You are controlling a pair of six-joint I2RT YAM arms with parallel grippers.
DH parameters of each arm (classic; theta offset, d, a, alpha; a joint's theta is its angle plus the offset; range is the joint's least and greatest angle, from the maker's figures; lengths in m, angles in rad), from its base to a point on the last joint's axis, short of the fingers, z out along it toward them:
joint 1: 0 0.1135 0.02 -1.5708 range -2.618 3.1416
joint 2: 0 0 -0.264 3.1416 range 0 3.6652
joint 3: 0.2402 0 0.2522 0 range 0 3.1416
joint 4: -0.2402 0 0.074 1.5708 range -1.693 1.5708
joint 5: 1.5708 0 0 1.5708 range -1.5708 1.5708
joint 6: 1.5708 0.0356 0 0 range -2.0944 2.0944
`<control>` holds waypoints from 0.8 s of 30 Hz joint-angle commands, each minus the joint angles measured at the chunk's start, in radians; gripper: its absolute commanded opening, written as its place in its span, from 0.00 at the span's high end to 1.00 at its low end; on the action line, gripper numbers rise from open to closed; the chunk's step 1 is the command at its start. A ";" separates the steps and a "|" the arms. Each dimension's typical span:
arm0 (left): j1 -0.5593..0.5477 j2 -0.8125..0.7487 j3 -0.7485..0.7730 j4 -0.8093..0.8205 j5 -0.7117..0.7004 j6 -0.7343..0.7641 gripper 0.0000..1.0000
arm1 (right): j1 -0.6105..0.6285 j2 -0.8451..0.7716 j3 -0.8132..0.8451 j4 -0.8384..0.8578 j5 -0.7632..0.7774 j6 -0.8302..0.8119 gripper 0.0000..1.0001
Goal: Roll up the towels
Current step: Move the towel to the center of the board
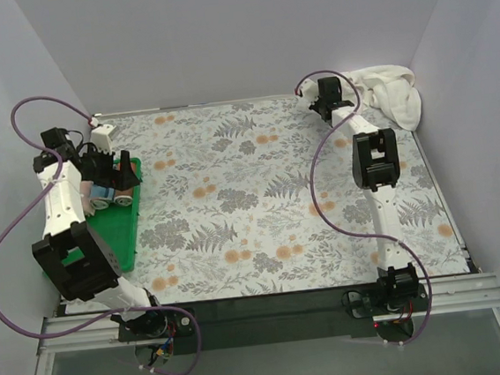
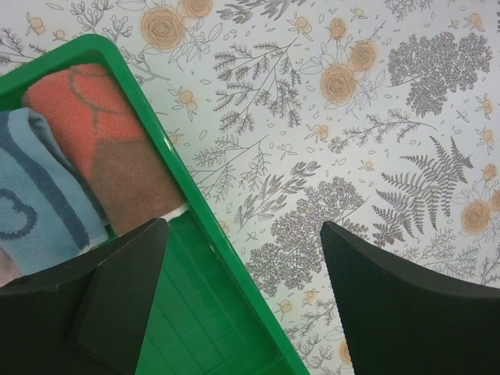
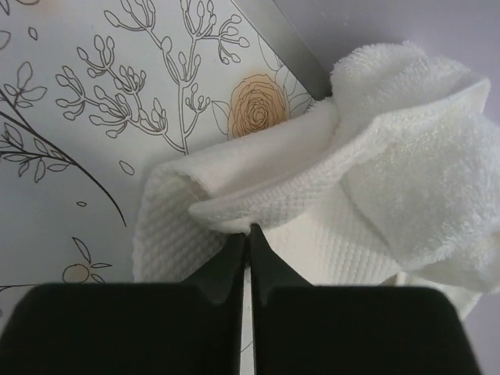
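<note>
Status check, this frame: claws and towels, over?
Left claw open, over green tray rim. Right claw shut, tips at edge of white towel. Towel bunched, not rolled. No obstruction seen.

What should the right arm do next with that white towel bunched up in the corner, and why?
Probably drag it toward the middle of the table. The right pincer looks shut on a fold of the white towel, which lies crumpled in the far right corner. Rolling likely needs it spread flat first.
</note>
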 commanded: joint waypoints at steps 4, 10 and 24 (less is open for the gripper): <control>-0.001 -0.012 0.093 -0.017 0.018 -0.011 0.25 | -0.028 0.038 -0.038 -0.125 0.019 -0.026 0.99; -0.026 -0.030 0.101 -0.025 0.098 0.006 0.27 | 0.022 -0.252 -0.270 -0.355 -0.294 0.208 0.99; -0.270 -0.036 0.006 0.067 0.129 -0.163 0.31 | 0.458 -0.780 -0.717 -0.107 -1.000 0.974 0.84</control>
